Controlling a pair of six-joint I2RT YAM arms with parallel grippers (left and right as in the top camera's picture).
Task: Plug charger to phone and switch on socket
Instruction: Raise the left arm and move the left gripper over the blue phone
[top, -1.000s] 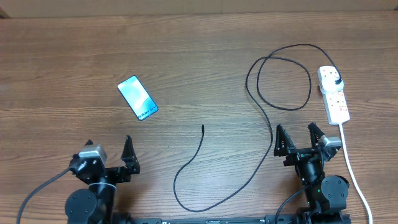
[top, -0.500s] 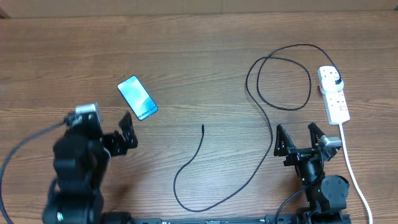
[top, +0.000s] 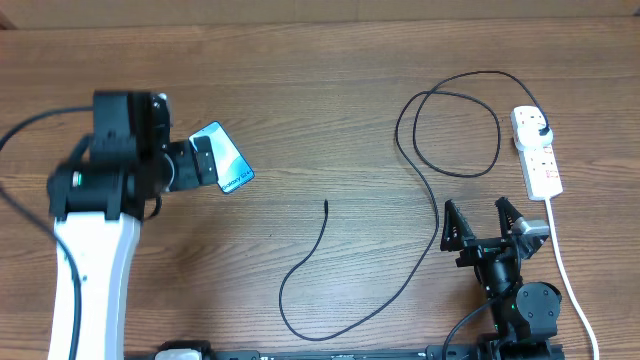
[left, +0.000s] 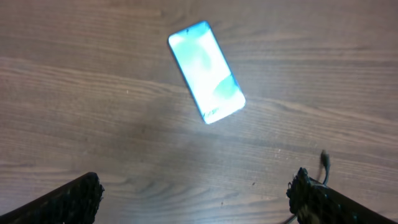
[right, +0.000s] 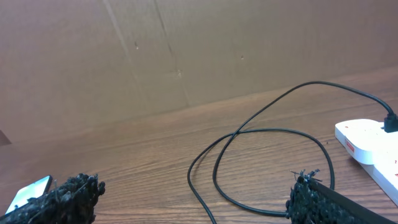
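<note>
Left claw (top: 200, 162) now over phone (left: 206, 71), wide open

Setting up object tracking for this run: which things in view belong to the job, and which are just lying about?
Job: phone, charger cable, socket strip with its white cord.
Not the job: only the wooden table and the brown backboard; no stray items visible.

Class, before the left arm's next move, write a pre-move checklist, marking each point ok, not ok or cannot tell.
1. Left gripper open: ok.
2. Slim phone with lit blue screen lies flat, uncovered: ok.
3. Thin black charger cable's connector tip lies free, ungrasped: ok.
4. Black plug sits in white power strip: ok.
5. Strip switch position: cannot tell.
6. Right gripper open, empty: ok.
</note>
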